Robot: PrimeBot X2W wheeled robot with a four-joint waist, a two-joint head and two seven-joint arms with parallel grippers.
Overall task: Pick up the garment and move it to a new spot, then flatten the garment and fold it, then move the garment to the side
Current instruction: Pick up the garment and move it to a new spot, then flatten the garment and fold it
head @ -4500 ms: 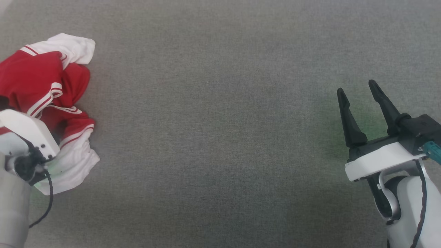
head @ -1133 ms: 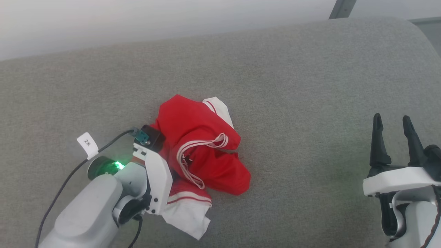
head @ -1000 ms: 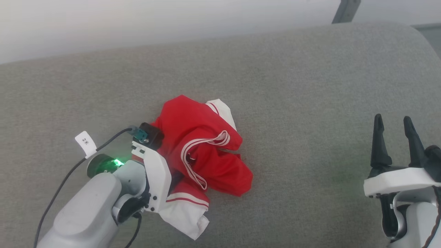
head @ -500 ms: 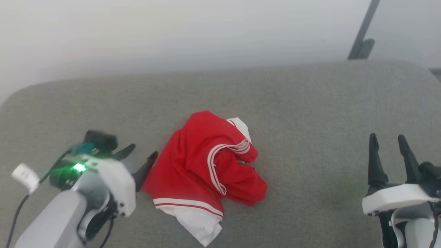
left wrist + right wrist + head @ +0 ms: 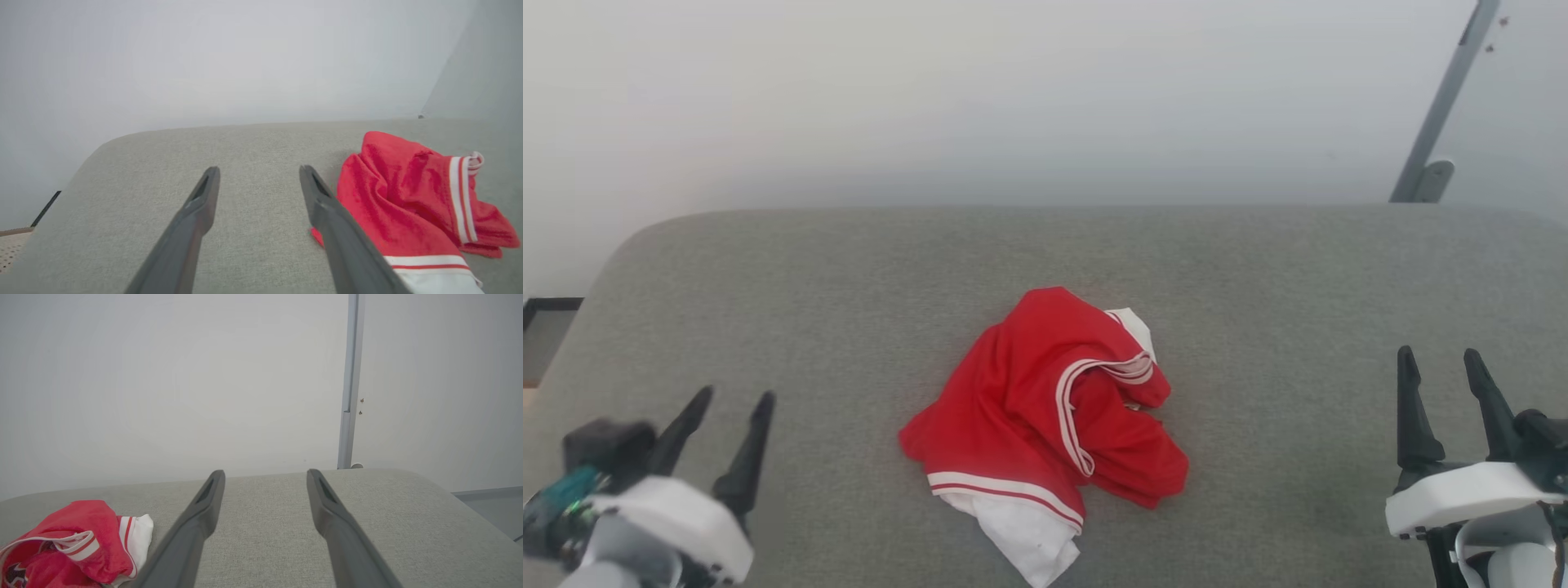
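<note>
Red and crumpled, the garment [image 5: 1045, 416] lies heaped at the middle of the grey fabric surface [image 5: 833, 278], with a white sleeve end nearest the robot. Well apart on either side, the left gripper [image 5: 735, 396] and the right gripper [image 5: 1436, 354] hover with fingers spread, each holding nothing. Beyond, a grey metal post [image 5: 1441, 106] leans against the wall.

Grey woven-fabric padded surface [image 5: 849, 269] with soft rounded edges and rounded far corners, plain pale wall [image 5: 1013, 98] close behind its far edge, light even and diffuse. Slim grey metal post [image 5: 1441, 106] stands against the wall beyond the far right corner, small rounded foot [image 5: 1431, 175] at its base, two tiny dark marks [image 5: 362, 400] just beside it. Dark strip [image 5: 547, 303] low past the far left corner, beige perforated patch [image 5: 8, 255] off the left edge, grey floor [image 5: 490, 508] past the right edge.
</note>
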